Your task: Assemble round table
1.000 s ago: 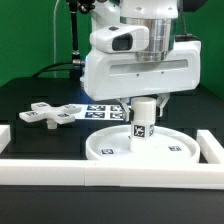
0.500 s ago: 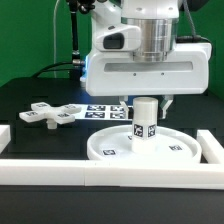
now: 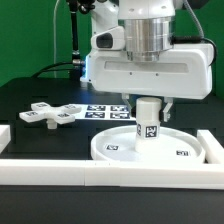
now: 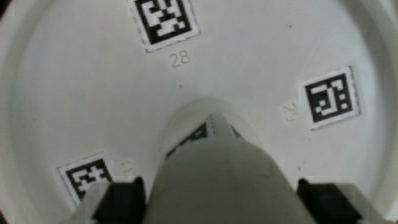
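I work in a robotics lab, not a home: a black surface (image 3: 30, 95) fenced by white bars (image 3: 60, 172), a plain green backdrop (image 3: 30, 35), a marker board (image 3: 105, 110) of printed square tags lying flat. Even the white cross-shaped foot (image 3: 48, 114) wears such tags.

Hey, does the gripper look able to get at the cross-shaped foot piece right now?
Probably not yet: the gripper is shut on the leg standing on the disc. The foot piece lies uncovered at the exterior view's left, so after letting go the way looks free.
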Controlling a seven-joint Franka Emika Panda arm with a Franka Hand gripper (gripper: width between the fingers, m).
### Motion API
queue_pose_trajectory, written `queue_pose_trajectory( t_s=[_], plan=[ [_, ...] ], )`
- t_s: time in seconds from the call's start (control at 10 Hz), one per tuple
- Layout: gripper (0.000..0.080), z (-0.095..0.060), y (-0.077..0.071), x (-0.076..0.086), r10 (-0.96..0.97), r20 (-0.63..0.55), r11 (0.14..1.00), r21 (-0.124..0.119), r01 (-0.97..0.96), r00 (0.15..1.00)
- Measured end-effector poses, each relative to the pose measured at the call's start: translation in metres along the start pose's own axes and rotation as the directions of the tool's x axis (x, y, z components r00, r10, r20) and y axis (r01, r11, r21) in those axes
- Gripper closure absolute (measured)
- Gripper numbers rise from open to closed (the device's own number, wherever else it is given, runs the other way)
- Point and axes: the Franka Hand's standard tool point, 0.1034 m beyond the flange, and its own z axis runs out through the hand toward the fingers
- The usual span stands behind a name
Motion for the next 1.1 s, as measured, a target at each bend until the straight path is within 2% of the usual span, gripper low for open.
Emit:
queue_pose_trajectory(
  t_s=[0.4, 0.5, 0.6, 0.9, 1.0, 1.1],
  plan=[
    [0.0390, 0.0001, -0.0005, -0.0002, 0.242, 0.010, 0.970, 0.012, -0.242, 0.970],
    [0.0390, 0.0001, -0.0005, 0.0001, 0.320, 0.017, 0.947, 0.021, -0.321, 0.947],
    [0.0390, 0.0001, -0.0010, 0.0009, 0.451, 0.031, 0.891, 0.041, -0.452, 0.892],
    [0.0390, 0.0000, -0.0019, 0.0015, 0.689, 0.055, 0.720, 0.067, -0.691, 0.723],
    [0.0390, -0.0001, -0.0024, 0.0016, 0.733, 0.063, 0.673, 0.069, -0.736, 0.677],
    [0.0299, 0.0002, -0.0026, 0.0014, 0.739, 0.067, 0.667, 0.069, -0.742, 0.670]
  ],
)
